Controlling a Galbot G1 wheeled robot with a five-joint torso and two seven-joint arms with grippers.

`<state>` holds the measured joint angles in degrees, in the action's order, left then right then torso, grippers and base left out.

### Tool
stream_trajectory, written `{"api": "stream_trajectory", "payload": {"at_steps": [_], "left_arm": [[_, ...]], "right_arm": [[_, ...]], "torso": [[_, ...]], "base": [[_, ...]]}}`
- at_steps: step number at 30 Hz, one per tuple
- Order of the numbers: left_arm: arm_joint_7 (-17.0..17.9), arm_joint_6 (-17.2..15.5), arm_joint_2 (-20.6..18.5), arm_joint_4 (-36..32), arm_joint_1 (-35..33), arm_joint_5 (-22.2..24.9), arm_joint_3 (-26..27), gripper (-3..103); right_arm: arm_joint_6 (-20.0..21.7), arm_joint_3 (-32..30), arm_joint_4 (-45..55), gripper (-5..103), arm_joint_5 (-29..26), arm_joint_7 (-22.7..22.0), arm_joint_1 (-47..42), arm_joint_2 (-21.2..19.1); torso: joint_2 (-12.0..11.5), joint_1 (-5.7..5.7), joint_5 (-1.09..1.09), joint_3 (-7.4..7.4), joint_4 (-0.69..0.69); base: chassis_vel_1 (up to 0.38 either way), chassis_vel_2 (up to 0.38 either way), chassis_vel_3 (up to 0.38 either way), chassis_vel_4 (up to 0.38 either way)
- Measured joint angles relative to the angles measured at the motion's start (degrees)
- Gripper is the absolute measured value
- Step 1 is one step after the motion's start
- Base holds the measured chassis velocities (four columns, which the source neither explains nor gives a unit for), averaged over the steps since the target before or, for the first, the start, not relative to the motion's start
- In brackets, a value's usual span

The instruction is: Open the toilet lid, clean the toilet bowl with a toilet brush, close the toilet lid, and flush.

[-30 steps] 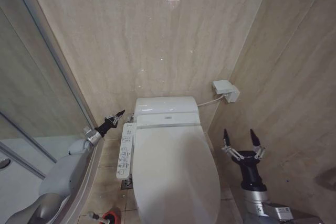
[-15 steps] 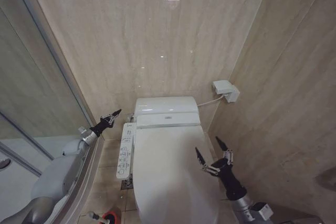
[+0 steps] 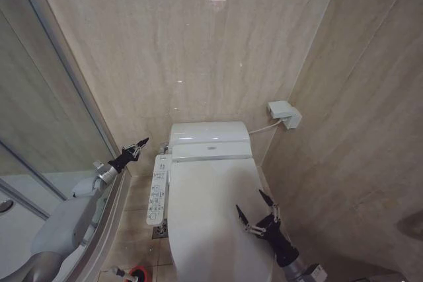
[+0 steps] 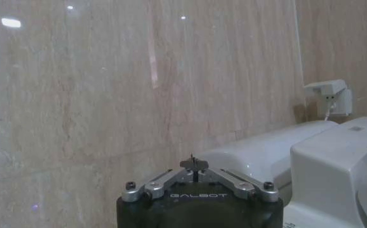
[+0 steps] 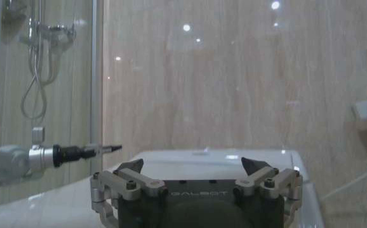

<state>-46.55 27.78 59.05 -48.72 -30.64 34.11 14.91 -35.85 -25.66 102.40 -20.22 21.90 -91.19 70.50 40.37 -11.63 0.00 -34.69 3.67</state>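
The right pincer point(image 3: 256, 210) hovers spread wide over the closed toilet lid point(image 3: 215, 212), near its right edge. The left pincer point(image 3: 137, 148), pinched closed, hangs just left of the button panel point(image 3: 158, 189).

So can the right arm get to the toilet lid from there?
Probably yes. The right end effector is open and over the closed toilet lid near its right edge, with nothing between them.

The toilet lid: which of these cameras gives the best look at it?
The head view: the toilet lid lies shut, seen from above nearly whole, with the open right gripper over its right side. The right wrist view catches only a low glossy stretch; the left wrist view shows mostly the wall, with the tank end at lower right.
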Motion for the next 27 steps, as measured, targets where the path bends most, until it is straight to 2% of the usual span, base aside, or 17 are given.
{"api": "stream_trajectory", "payload": {"at_steps": [12, 17, 20, 27], "left_arm": [[-0.19, -0.05, -1.02, -0.93, -0.93, 0.57, 0.19, 0], [-0.23, -0.06, -1.06, -1.39, -1.49, 0.59, 0.50, 0], [-0.21, -0.05, -1.08, -1.57, -1.96, 0.53, 0.70, 0], [0.42, 0.06, -0.12, -1.78, -2.77, -0.51, 0.67, 0]], "right_arm": [[-0.76, 0.61, -2.25, 100, 1.72, -0.03, -0.89, 1.66], [-1.01, -1.06, 3.79, 100, -0.34, -0.05, -1.83, 2.12], [-0.87, -3.84, 10.59, 100, -3.66, -0.73, -2.16, 2.11], [-0.55, -6.78, 15.88, 100, -6.48, -1.76, -2.51, 2.10]], "torso": [[0.00, 0.00, 0.00, 0.00, 0.00], [0.00, 0.00, 0.01, 0.00, 0.01], [-0.01, 0.00, 0.00, 0.00, -0.02], [-0.01, 0.00, 0.00, 0.00, -0.01]], "base": [[0.000, 0.000, 0.000, 0.000], [0.000, 0.000, 0.000, 0.000], [0.000, 0.000, 0.000, 0.000], [0.000, 0.000, 0.000, 0.000]]}}
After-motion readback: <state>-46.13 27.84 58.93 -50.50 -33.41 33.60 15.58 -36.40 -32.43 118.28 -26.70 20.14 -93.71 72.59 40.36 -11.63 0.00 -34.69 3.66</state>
